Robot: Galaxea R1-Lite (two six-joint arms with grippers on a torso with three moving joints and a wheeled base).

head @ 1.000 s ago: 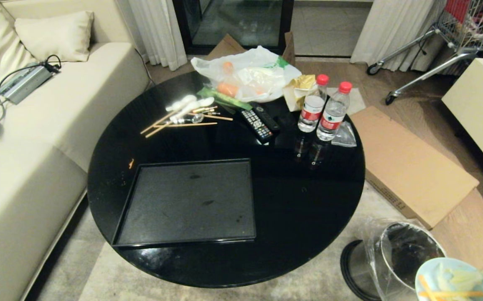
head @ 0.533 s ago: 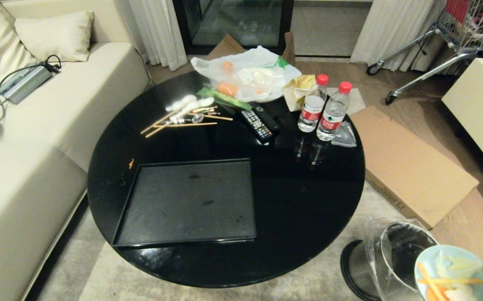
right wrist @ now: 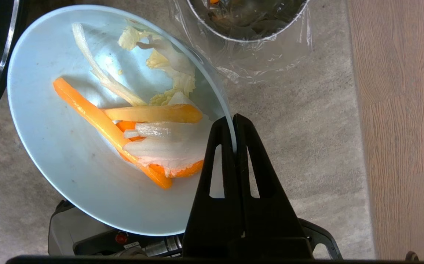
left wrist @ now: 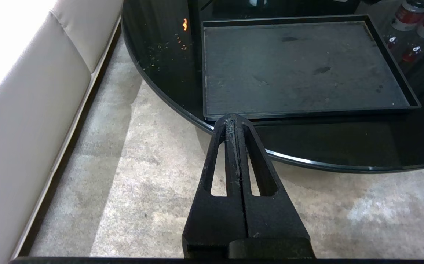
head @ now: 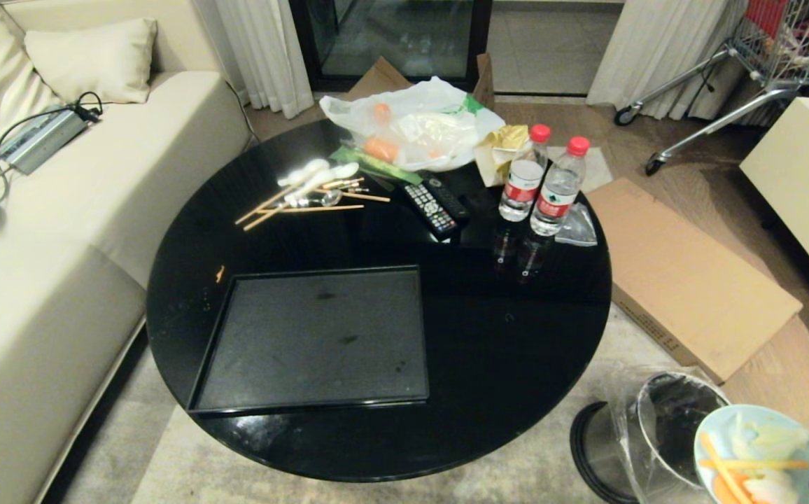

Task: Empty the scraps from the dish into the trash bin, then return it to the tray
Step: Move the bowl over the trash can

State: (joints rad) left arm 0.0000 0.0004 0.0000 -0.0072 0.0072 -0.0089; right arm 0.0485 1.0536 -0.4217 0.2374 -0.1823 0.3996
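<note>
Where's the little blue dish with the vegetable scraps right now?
In the head view the dish is off the table, low at the right, beside the trash bin. The right gripper pinches its rim, scraps still inside.

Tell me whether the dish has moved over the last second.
Yes. The dish has risen slightly against the trash bin rim, its tilt about the same, scraps staying in place.

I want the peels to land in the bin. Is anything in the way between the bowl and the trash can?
Nothing visible blocks it. The right gripper is pinching the rim of the dish, with the scraps inside, beside the trash bin. The bin's mouth is open, lined only with its clear bag.
</note>
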